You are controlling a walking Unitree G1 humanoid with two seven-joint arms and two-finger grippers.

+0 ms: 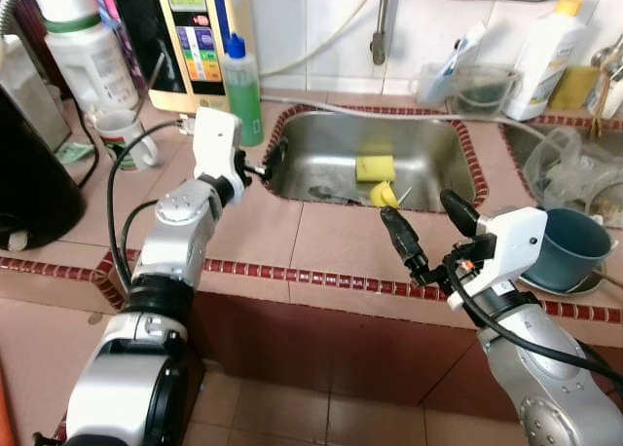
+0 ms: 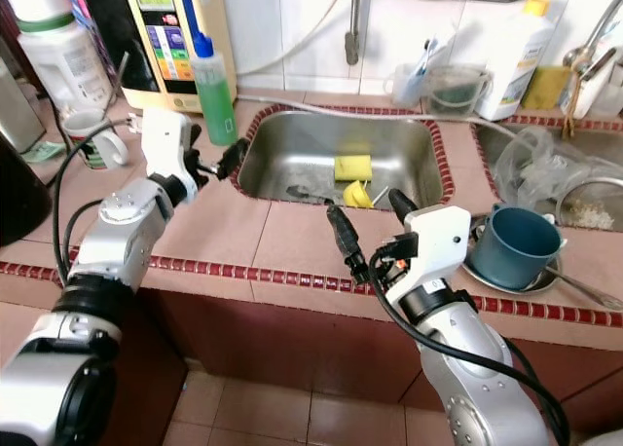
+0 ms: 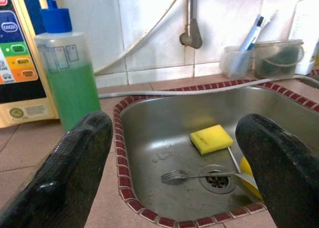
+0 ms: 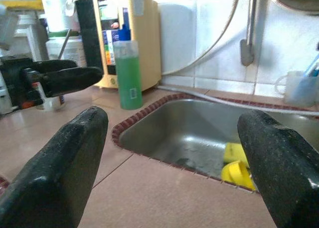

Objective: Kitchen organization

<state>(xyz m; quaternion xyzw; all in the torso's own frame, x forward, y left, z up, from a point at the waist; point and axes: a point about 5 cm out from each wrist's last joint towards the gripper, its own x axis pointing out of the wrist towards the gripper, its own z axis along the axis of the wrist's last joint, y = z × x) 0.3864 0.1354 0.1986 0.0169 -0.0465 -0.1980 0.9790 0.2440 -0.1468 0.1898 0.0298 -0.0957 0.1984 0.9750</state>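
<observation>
Now hovering both sides of the sink (image 1: 428,164): left gripper (image 1: 265,164) and right gripper (image 1: 428,230) wide open, empty, flanking for reach; fork (image 3: 187,175) and yellow sponge (image 3: 211,139) lying in the basin.

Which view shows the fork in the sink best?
The left wrist view: the fork lies nearly whole in view by the drain in the sink. Both eye views show it small and dim near the front wall; in the right wrist view I can't make it out.

A cream appliance (image 1: 190,37) stood at the back of the counter; just beside it a white jug (image 1: 83,42), near it tiled wall (image 1: 302,27).
</observation>
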